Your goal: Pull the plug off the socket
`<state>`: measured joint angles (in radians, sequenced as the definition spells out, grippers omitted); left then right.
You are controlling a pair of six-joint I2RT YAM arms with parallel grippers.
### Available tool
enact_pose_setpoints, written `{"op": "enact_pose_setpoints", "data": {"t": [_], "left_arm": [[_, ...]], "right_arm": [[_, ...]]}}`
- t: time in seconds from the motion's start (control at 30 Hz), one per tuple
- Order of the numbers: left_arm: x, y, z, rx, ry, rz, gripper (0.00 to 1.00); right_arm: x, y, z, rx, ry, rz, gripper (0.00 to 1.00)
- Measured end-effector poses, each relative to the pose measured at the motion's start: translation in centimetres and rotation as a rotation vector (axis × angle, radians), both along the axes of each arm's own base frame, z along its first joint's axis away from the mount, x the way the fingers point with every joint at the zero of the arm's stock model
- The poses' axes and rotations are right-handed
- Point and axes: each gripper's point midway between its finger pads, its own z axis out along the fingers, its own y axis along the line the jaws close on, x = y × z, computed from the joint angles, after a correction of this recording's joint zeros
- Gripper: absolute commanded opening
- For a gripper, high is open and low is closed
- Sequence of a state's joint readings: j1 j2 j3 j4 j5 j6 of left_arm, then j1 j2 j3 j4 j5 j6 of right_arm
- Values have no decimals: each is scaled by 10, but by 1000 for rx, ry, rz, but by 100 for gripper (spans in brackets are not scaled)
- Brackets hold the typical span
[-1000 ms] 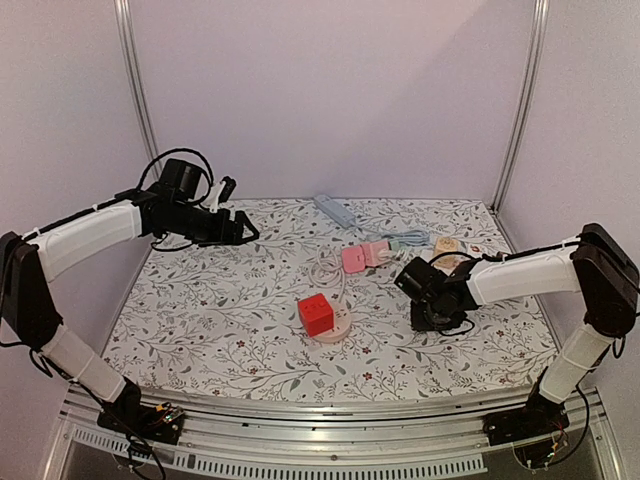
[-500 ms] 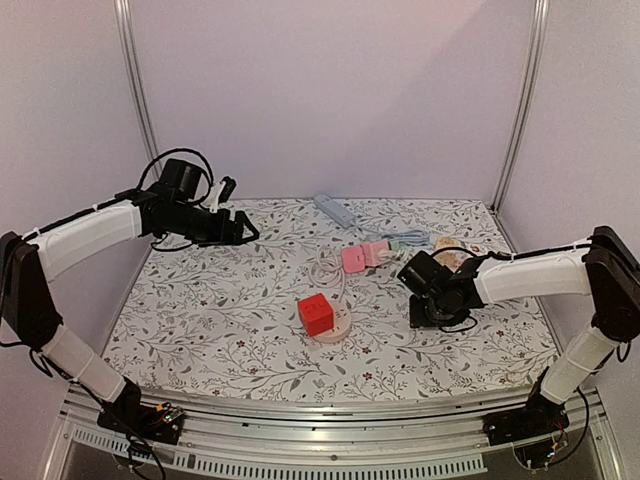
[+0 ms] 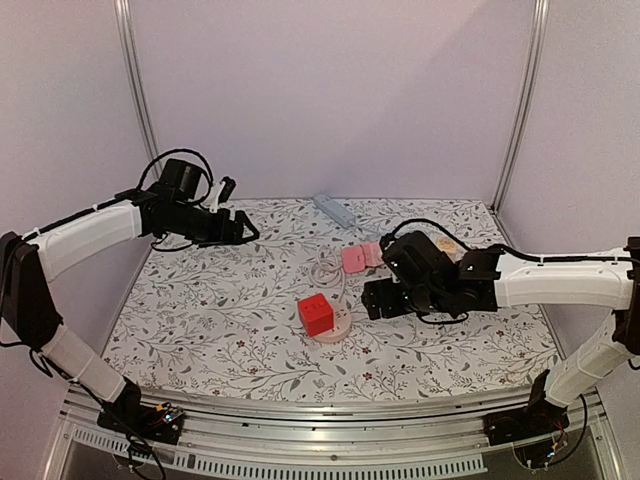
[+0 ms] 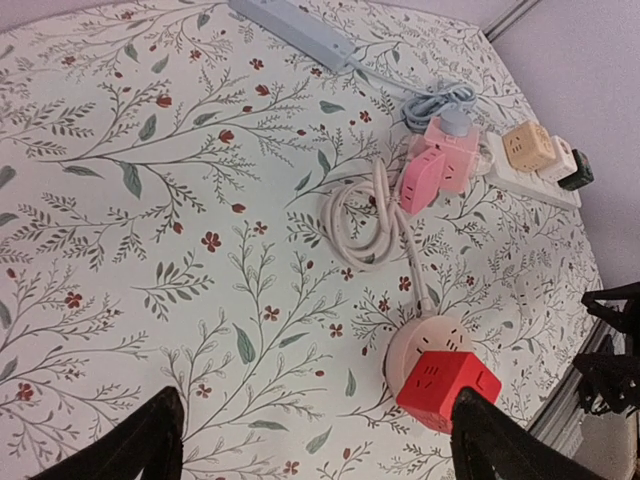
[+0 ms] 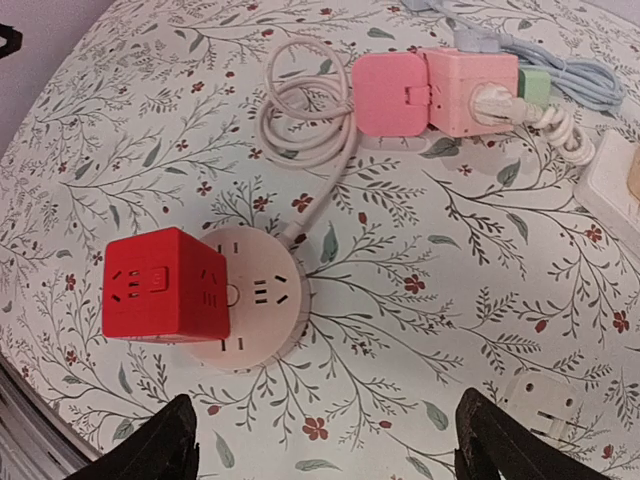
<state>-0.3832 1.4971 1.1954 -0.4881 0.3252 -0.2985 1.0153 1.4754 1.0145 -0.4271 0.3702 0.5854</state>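
Reaching across the floral table (image 3: 200, 320) with the right gripper (image 3: 372, 298), fingers spread wide and pinching nothing. Finding the red cube plug (image 5: 155, 285) seated on the 9 o'clock side of the round white socket (image 5: 262, 300), near the middle of the table. That is at about 10 o'clock from the gripper in the right wrist view and about 9 o'clock from it in the top view, near but not touching. Reading no long axis in the cube itself; judging the pull line as running straight up off the disc, with the socket's cord (image 5: 320, 150) looping away toward 12 o'clock.

Holding the left gripper (image 3: 240, 228) spread and empty as well, well apart at about 10 o'clock of the plug. So judging the right arm the nearer one for the grab, possibly with the left needed to pin the socket down.

Comparing with a second ago: stretching the right arm toward 9 o'clock from its spot further to the plug's 3 o'clock, closing most of the gap. Noting no change in the left arm, nor in the plug, still mated to the socket.
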Motion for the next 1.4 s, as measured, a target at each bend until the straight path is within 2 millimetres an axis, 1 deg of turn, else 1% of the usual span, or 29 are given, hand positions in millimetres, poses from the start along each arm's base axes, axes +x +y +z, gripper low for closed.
{"op": "enact_pose_setpoints", "data": {"t": [0.03, 0.1, 0.13, 0.17, 0.3, 0.4, 0.53, 0.63, 0.73, 0.87, 1.07, 1.2, 1.3, 1.4], "left_arm": [[0, 0, 0, -1, 1, 0, 90], [0, -1, 0, -2, 2, -1, 91], [-1, -1, 0, -2, 2, -2, 90], [-1, -2, 0, -2, 3, -3, 90], [-2, -4, 0, -1, 3, -7, 90], [-3, -5, -1, 1, 4, -12, 90], [-5, -7, -1, 5, 3, -14, 90], [-4, -6, -2, 11, 2, -10, 90], [-4, -5, -2, 16, 0, -6, 90], [-4, -6, -3, 19, 1, -7, 90], [-5, -6, -3, 22, 5, -9, 90], [-6, -7, -4, 23, 6, -10, 90], [-6, -7, -4, 24, 8, -11, 90], [-7, -7, -5, 25, 9, -12, 90]], "right_arm": [[-3, 13, 7, 22, -10, 32, 89], [-5, 33, 14, 46, -22, 71, 91], [-3, 49, 25, 80, -41, 94, 92], [-6, 54, 17, 65, -31, 106, 92], [-7, 90, 10, 46, -33, 164, 97], [-10, 113, 1, 26, -32, 205, 98], [-13, 131, -11, -7, -28, 245, 99], [-11, 144, -19, -34, -29, 266, 99], [-10, 150, -29, -66, -27, 279, 99], [-10, 150, -42, -101, -13, 287, 99], [-7, 157, -50, -118, -5, 286, 98], [-6, 155, -55, -131, 2, 274, 91], [-4, 154, -59, -141, 7, 253, 79], [-4, 153, -63, -143, 16, 234, 73]]}}
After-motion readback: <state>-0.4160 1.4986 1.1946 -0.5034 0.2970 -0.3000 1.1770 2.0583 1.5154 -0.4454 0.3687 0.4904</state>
